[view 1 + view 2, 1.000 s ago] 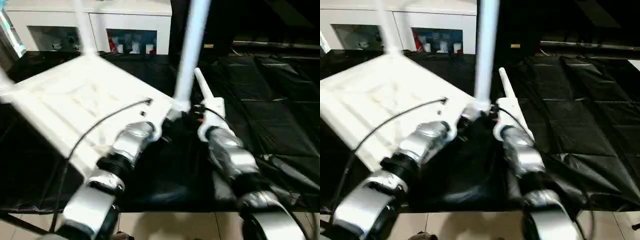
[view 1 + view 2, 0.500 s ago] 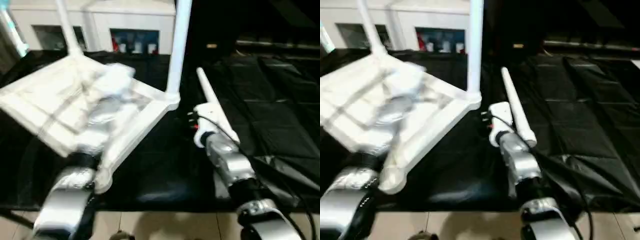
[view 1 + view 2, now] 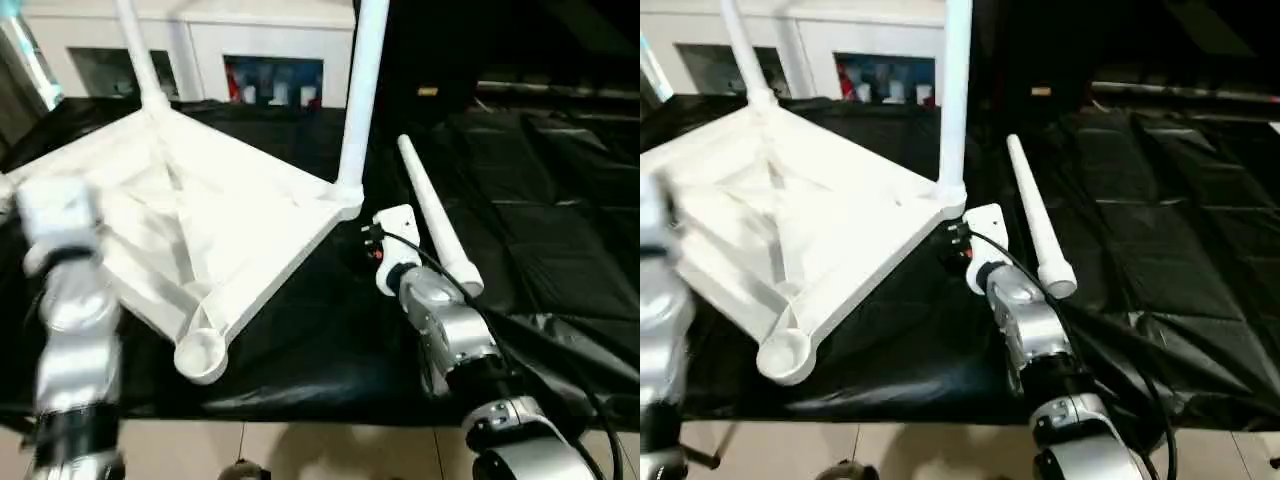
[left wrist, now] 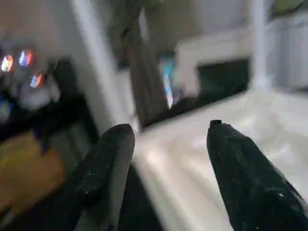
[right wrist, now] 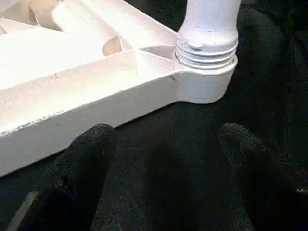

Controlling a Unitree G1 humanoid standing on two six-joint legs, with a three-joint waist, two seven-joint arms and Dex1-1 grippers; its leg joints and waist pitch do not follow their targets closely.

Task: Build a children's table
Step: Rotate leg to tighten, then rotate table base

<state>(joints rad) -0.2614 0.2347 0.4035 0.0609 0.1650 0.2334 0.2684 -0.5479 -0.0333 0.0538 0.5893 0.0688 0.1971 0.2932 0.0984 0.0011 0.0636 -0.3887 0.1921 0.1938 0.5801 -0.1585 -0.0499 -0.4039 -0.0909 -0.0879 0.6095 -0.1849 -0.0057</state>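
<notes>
The tabletop (image 3: 190, 220) lies upside down on the worktop's (image 3: 560, 250) left. It looks light, stiff and slick. The loose leg (image 3: 435, 215) lies right of it, best gripped mid-shaft. Both end effectors, left (image 4: 166, 144) and right (image 5: 159, 154), are released, empty.

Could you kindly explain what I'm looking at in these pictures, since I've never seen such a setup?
It is a two-armed humanoid robot building a children's table. Two pictures come from cameras in its head, looking down over its silver forearms; the other two come from cameras on its wrists, looking along each pair of black fingers. On the black-covered surface lies the tabletop upside down, ribs showing, with three legs standing in its corners, one being this leg. A loose leg lies beside it, and the nearest socket is empty. The left gripper and right gripper are both open and hold nothing. A white cabinet stands behind.
</notes>
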